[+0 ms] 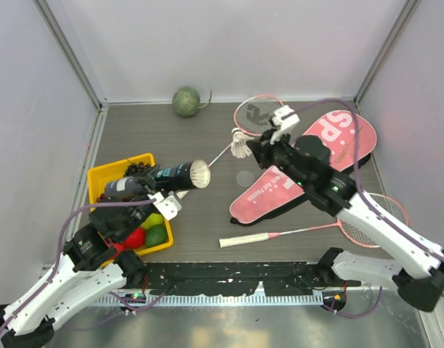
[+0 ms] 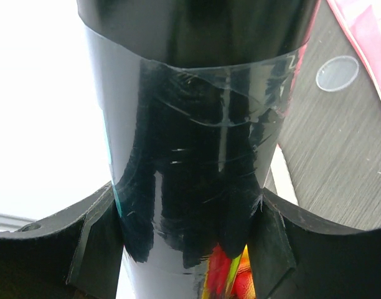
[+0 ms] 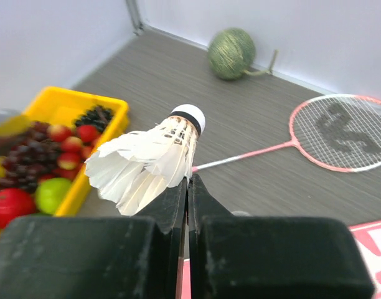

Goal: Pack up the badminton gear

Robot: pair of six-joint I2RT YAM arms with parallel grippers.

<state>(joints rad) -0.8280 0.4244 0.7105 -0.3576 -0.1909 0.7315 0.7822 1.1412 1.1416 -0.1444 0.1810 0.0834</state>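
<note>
While the left gripper is holding a long black tube, the right gripper is pinching 1 white feather shuttlecock.

not much to read here. the pink racket bag has big white letters, but only "sp" is in view and the rest is covered. small white script lower on the same bag is too tiny to read. the teal print on the black tube and the dark logo on the racket strings aren't legible either.
</note>
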